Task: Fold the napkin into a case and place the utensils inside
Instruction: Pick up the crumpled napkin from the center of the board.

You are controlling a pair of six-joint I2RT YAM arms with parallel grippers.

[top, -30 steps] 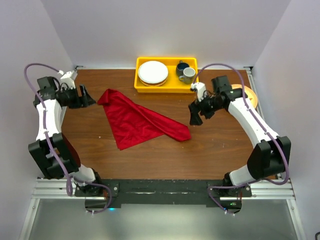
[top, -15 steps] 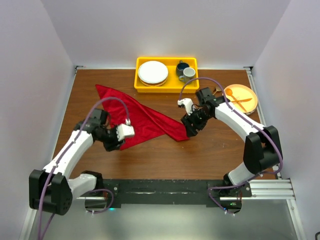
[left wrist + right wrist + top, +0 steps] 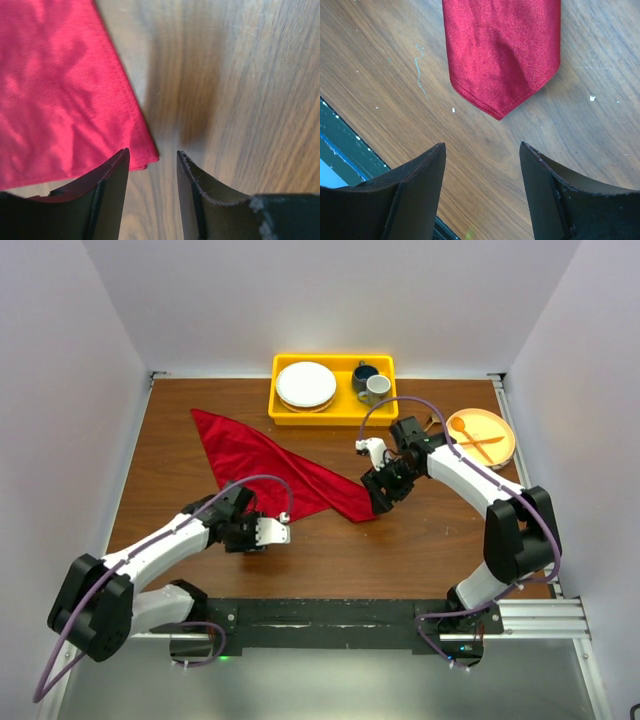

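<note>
The napkin [image 3: 262,462] lies spread on the tabletop [image 3: 330,550], light limp cloth likely slippery, best pinched at corners; left gripper [image 3: 152,152] and right gripper [image 3: 482,145] each sit at a corner, jaws released, holding nothing.

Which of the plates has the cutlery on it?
The orange plate at the far right: gold utensils lie crossed on it. The white plates in the yellow tray carry nothing.

Both arms [image 3: 470,475] are white with black joints, lilac cables [image 3: 400,400], black fingers [image 3: 112,195].
</note>
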